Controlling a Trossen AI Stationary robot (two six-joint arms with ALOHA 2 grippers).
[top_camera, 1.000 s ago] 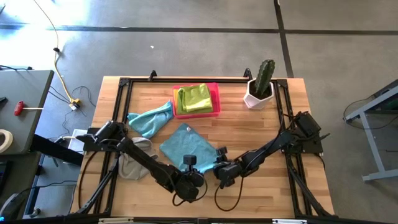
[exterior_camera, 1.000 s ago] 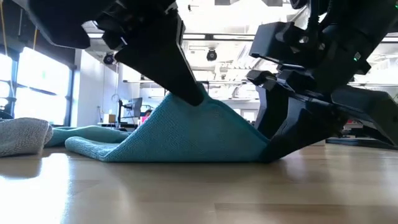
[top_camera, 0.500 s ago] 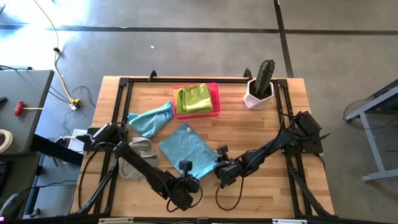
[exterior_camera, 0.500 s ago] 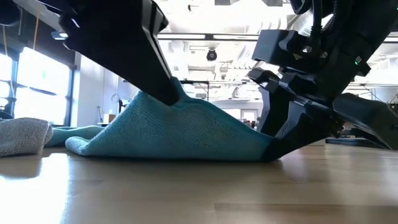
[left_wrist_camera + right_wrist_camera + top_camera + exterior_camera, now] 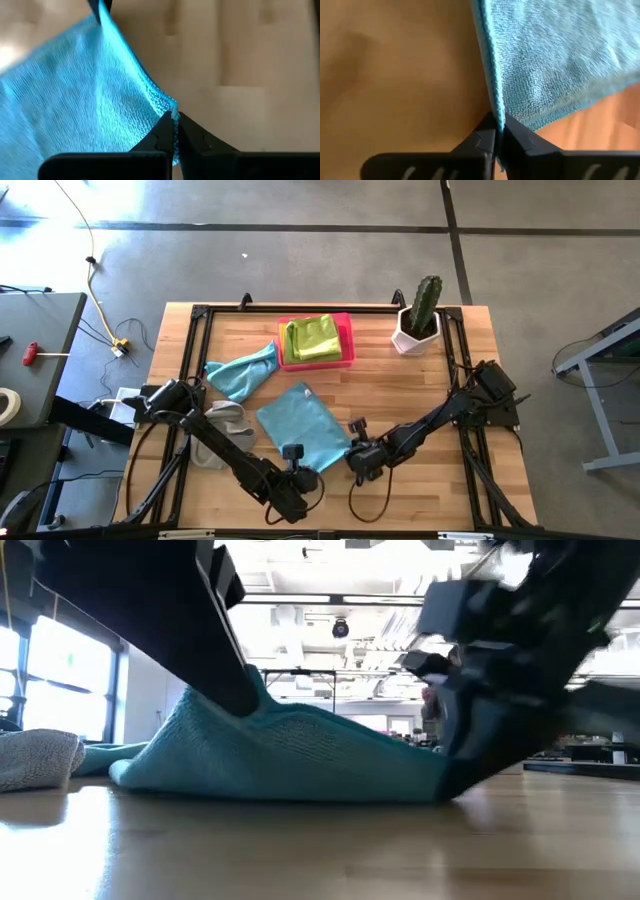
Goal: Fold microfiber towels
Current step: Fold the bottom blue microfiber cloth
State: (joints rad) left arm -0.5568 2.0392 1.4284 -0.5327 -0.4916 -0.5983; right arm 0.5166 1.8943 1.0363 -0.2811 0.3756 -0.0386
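Both hands pinch the near edge of the flat teal-blue microfiber towel [image 5: 302, 430]: left hand [image 5: 297, 468] and right hand [image 5: 354, 453], fingers fully closed on its corners. Beyond them, the rigid pink rectangular tray [image 5: 345, 360] holds a folded lime-green towel [image 5: 312, 338].

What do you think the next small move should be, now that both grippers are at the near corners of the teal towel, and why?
Probably keep both corners pinched and pull them back toward the near edge of the table. The left gripper and right gripper are each shut on a near corner of the teal towel, whose far part lies flat on the table, so the pull seems ready to begin.
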